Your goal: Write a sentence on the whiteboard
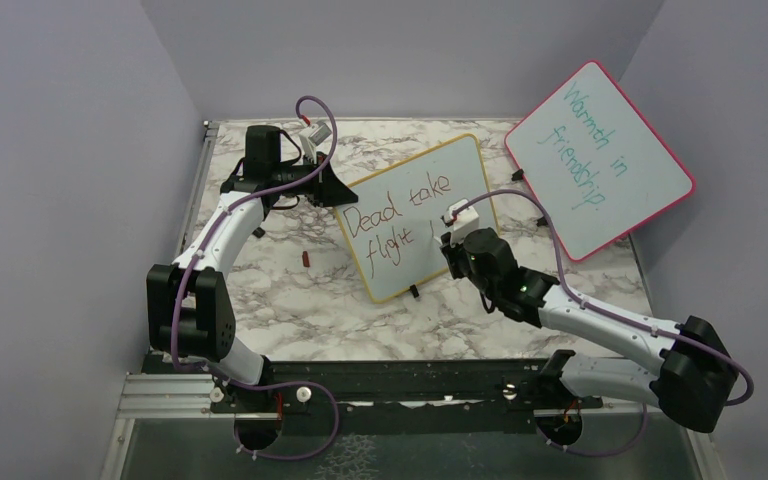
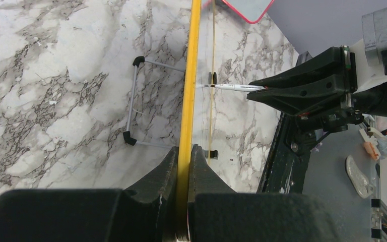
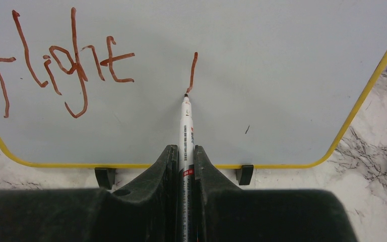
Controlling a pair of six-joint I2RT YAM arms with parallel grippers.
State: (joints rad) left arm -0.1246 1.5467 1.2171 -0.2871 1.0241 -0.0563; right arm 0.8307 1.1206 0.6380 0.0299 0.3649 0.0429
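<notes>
Top external view: the whiteboard [image 1: 415, 215] stands tilted near the counter's [image 1: 360, 320] middle, bare marble along its near edge. The left pincer [image 2: 185, 166] clamps its yellow frame edge; the right pincer [image 3: 185, 161] grips a marker [image 3: 185, 126], its tip touching a short stroke right of the sentence [image 1: 395, 215].

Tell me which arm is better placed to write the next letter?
The right: its pincer holds the marker, tip at the new stroke. The left pincer clamps the whiteboard edge.
</notes>
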